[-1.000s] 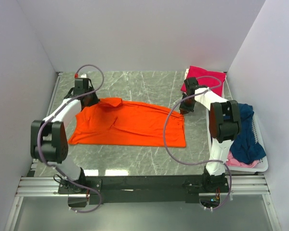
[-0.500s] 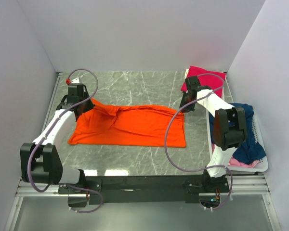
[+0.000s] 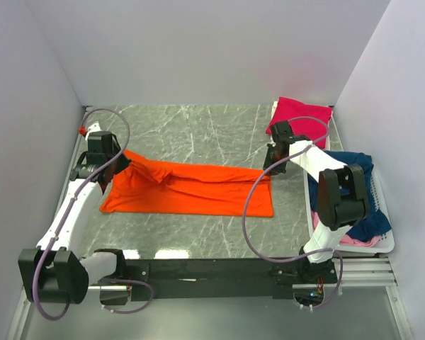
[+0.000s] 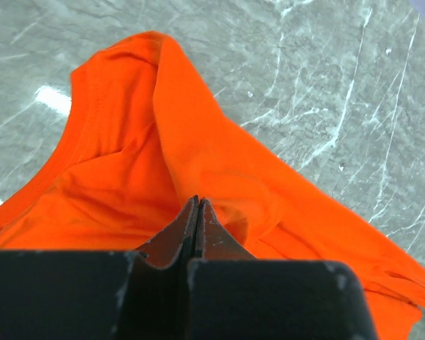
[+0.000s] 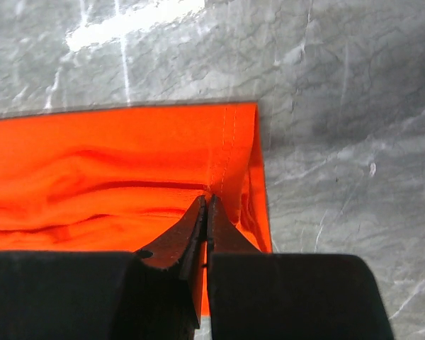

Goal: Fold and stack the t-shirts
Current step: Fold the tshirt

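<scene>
Sitting nearest, right of the orange t-shirt [image 3: 191, 193], a white basket [image 3: 388, 244] holds a navy t-shirt [image 3: 365, 161] and a pale pink t-shirt [image 3: 350, 240]. The left gripper [image 4: 197, 202] and right gripper [image 5: 207, 201] are each clamped on one of its far corners. Beyond its right corner lies a magenta t-shirt [image 3: 303, 113].

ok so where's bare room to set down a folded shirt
Bare marble table lies between the orange t-shirt and the back wall, plus a strip between it and the base rail. The right edge is crowded: magenta t-shirt, full basket.
</scene>
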